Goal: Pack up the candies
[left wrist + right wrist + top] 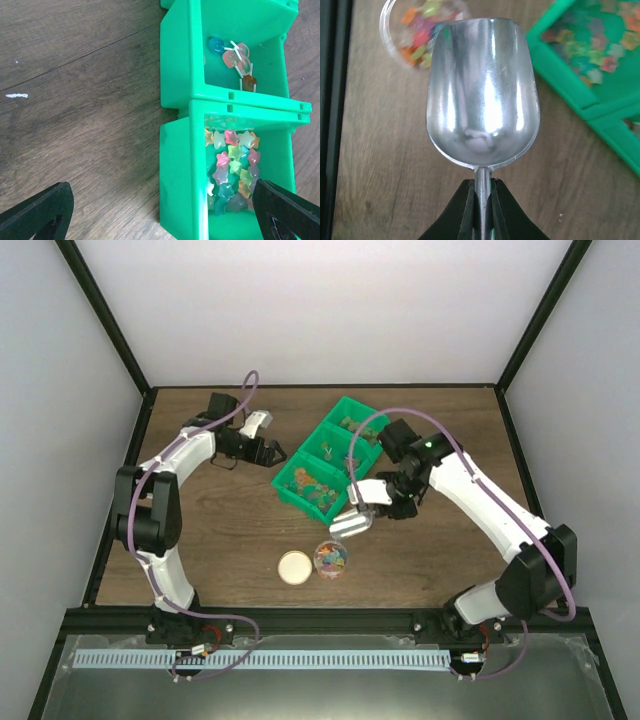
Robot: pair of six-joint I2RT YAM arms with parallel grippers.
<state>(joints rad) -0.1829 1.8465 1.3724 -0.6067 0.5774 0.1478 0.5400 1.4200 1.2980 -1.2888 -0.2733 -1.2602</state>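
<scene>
Star-shaped candies (232, 165) in mixed colours lie in the nearest green bin (182, 180). More candies (420, 30) fill the clear round jar (331, 558). My right gripper (482, 210) is shut on the handle of the metal scoop (482, 95). The scoop's bowl is empty and hangs just beside the jar's rim, between jar and bin. My left gripper (162, 220) is open at the bin's left side, both fingers over the table, outside the bin.
Three green bins (325, 465) stand in a diagonal row mid-table; the middle one holds a few stick sweets (237, 60). A tan round lid (295, 567) lies flat to the left of the jar. The black frame rail (332, 100) runs along the near table edge.
</scene>
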